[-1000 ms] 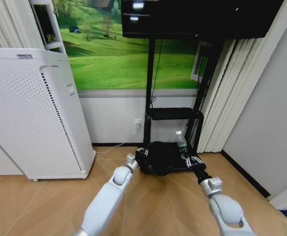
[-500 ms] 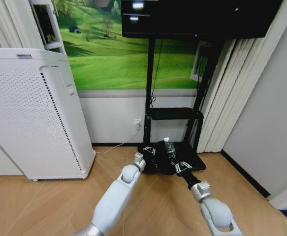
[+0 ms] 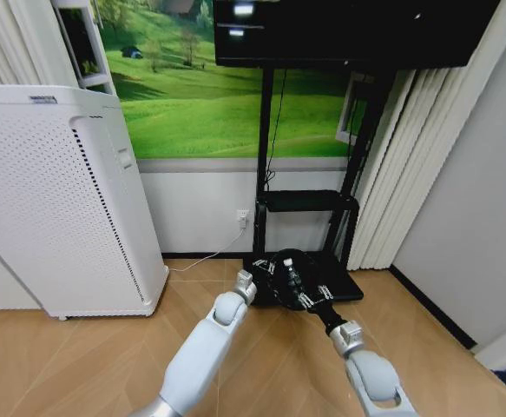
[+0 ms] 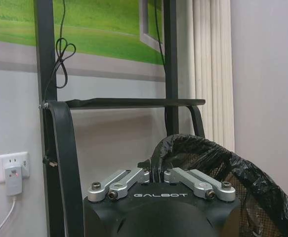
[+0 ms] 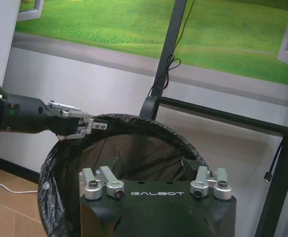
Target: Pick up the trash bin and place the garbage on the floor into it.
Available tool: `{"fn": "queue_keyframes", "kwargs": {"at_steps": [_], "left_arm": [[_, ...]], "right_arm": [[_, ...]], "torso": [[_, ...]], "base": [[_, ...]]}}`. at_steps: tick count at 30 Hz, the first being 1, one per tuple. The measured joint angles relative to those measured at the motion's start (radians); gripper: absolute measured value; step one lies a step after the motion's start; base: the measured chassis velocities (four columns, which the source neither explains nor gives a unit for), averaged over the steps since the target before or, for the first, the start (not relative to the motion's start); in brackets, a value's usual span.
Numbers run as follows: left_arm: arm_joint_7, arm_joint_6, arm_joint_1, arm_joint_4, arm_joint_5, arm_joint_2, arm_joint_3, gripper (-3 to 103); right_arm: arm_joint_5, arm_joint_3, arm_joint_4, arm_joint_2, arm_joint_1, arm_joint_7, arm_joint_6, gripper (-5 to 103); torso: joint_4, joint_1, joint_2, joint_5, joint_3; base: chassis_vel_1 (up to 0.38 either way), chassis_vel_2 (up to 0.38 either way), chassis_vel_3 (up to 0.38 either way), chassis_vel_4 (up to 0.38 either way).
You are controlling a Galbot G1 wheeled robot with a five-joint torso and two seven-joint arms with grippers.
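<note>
The trash bin (image 3: 279, 258) is a round black mesh basket lined with a black bag, in front of the TV stand. My left gripper (image 3: 264, 269) is shut on its left rim; the left wrist view shows the fingers (image 4: 134, 177) meeting on the bag-covered rim (image 4: 208, 153). My right gripper (image 3: 309, 298) is at the bin's right side, facing into the mouth. In the right wrist view its jaws (image 5: 153, 181) stand wide apart, empty, over the mesh interior (image 5: 144, 153), with the left gripper (image 5: 87, 126) across the rim. A small clear bottle (image 3: 290, 276) lies tilted in the bin's mouth.
A tall white perforated appliance (image 3: 53, 200) stands at the left. The black TV stand (image 3: 305, 201) with its flat base (image 3: 346, 282) is right behind the bin. Curtains (image 3: 400, 174) hang at the right. A wall socket (image 3: 242, 215) and cable sit low on the wall. Parquet floor (image 3: 79, 365) lies open in front.
The right arm swung left, carrying the bottle from beside the stand to the bin's mouth, where it now sits lower and tipped. The left arm shifted right with the bin, then held still.
</note>
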Motion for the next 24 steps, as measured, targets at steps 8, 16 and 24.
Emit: {"fn": "queue_keyframes", "kwargs": {"at_steps": [8, 16, 24], "left_arm": [[-0.008, 0.009, 0.012, -0.029, -0.003, 0.021, -0.004, 7], [-0.010, 0.024, 0.036, -0.075, -0.019, 0.062, -0.026, 7], [-0.011, 0.033, 0.061, -0.124, -0.040, 0.121, -0.049, 7]], "right_arm": [[0.075, 0.049, 0.081, -0.012, -0.034, 0.017, -0.036, 98], [0.237, 0.068, 0.088, -0.124, -0.129, 0.022, -0.101, 100], [0.228, 0.052, -0.112, -0.226, -0.096, 0.016, -0.015, 100]], "torso": [[0.0000, 0.000, 0.000, 0.0000, 0.000], [-0.0002, 0.000, 0.000, -0.0001, 0.000], [0.0001, 0.000, 0.000, 0.0001, 0.000]], "base": [[0.000, 0.000, 0.000, 0.000], [0.000, 0.000, 0.000, 0.000], [0.000, 0.000, 0.000, 0.000]]}}
